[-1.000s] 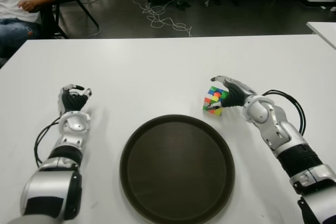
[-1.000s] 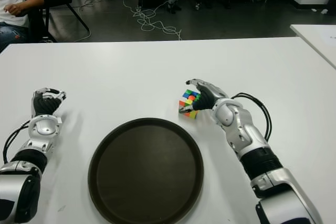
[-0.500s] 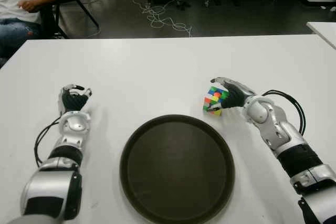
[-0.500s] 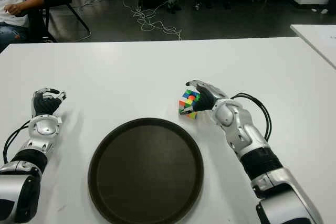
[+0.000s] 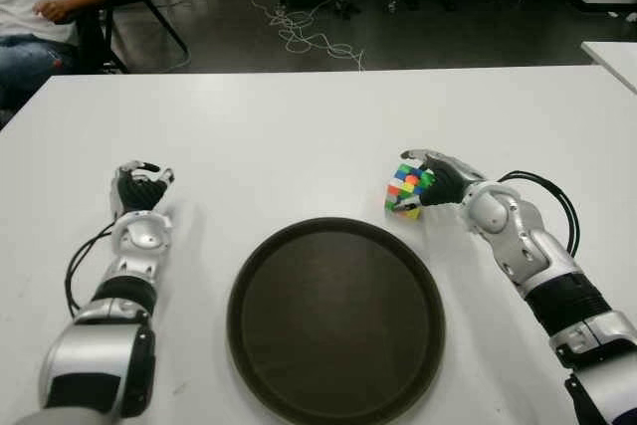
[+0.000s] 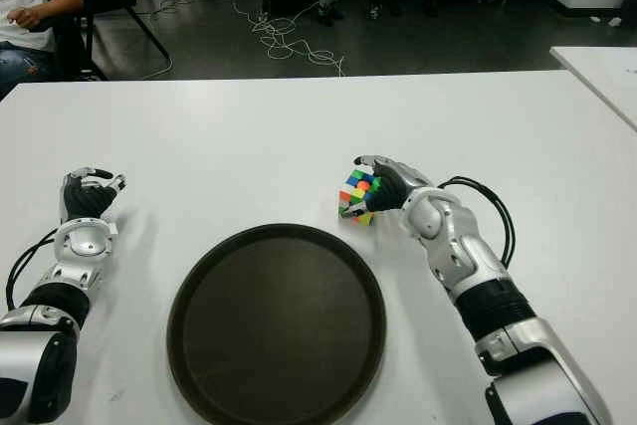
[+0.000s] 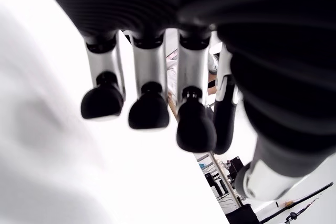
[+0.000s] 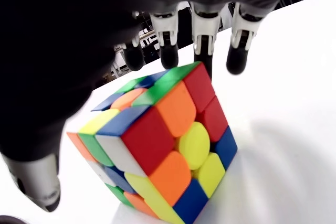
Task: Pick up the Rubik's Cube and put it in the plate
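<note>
The Rubik's Cube (image 5: pixel 406 191) sits flat on the white table, just beyond the plate's far right rim. My right hand (image 5: pixel 422 176) is cupped over it. In the right wrist view the fingers (image 8: pixel 202 51) reach over the cube's (image 8: pixel 157 145) far top edge and the thumb (image 8: pixel 34 187) sits at its near side, but the hand is still open around the cube. The round dark brown plate (image 5: pixel 335 320) lies in front of me at the table's near middle, with nothing in it. My left hand (image 5: pixel 137 186) shows idle to the plate's left, fingers (image 7: pixel 149 111) relaxed and holding nothing.
The white table (image 5: pixel 299 136) stretches wide beyond the plate. A black cable (image 5: pixel 557 196) loops beside my right forearm. A seated person (image 5: pixel 40 7) is at the far left past the table's edge. Cables lie on the dark floor (image 5: pixel 309 37) behind.
My right hand has settled slightly lower and closer around the cube. The cube, the plate and my left hand have stayed where they were.
</note>
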Controlling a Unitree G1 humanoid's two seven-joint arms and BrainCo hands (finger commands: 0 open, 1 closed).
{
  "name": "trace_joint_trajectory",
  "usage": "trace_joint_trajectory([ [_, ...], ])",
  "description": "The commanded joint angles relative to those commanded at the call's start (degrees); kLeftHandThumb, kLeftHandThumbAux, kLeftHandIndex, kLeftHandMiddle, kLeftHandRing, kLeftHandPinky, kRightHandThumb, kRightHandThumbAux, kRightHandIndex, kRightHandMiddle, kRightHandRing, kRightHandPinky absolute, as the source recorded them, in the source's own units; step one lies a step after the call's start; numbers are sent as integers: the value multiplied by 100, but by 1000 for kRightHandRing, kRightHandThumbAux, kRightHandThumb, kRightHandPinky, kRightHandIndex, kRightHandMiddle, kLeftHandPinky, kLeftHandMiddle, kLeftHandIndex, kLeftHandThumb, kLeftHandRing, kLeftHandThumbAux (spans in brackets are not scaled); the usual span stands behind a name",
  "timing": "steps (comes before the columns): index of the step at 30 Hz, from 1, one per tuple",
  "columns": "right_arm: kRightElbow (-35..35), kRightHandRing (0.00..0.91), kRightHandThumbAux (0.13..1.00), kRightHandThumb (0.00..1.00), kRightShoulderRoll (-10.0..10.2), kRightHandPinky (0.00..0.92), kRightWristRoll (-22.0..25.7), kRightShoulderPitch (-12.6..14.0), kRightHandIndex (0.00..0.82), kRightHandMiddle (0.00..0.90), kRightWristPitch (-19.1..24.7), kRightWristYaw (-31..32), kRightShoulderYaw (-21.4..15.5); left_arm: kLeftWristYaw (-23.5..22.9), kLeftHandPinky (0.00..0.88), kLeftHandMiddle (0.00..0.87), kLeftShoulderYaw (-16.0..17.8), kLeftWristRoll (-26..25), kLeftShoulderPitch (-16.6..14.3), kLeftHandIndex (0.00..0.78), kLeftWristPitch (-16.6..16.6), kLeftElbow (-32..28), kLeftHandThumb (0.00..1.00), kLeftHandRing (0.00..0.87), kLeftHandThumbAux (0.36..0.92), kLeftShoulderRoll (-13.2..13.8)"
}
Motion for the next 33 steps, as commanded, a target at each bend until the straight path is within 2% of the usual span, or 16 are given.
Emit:
trace_joint_trajectory([
  [8,128,89,704,0,-12,67,-3,-40,57,96,-98,25,44,27,803,814,10,2,-26,442,35,20,712,813,701,-6],
  [17,457,91,709,0,10,57,2,-150,86,110,-249,22,106,46,814,817,-2,14,-13,442,18,-10,713,818,700,-22],
  [33,990,85,722,0,14,46,-173,-477,60,91,-327,120,347,26,812,815,-10,24,-16,441,18,-7,712,816,700,-14],
])
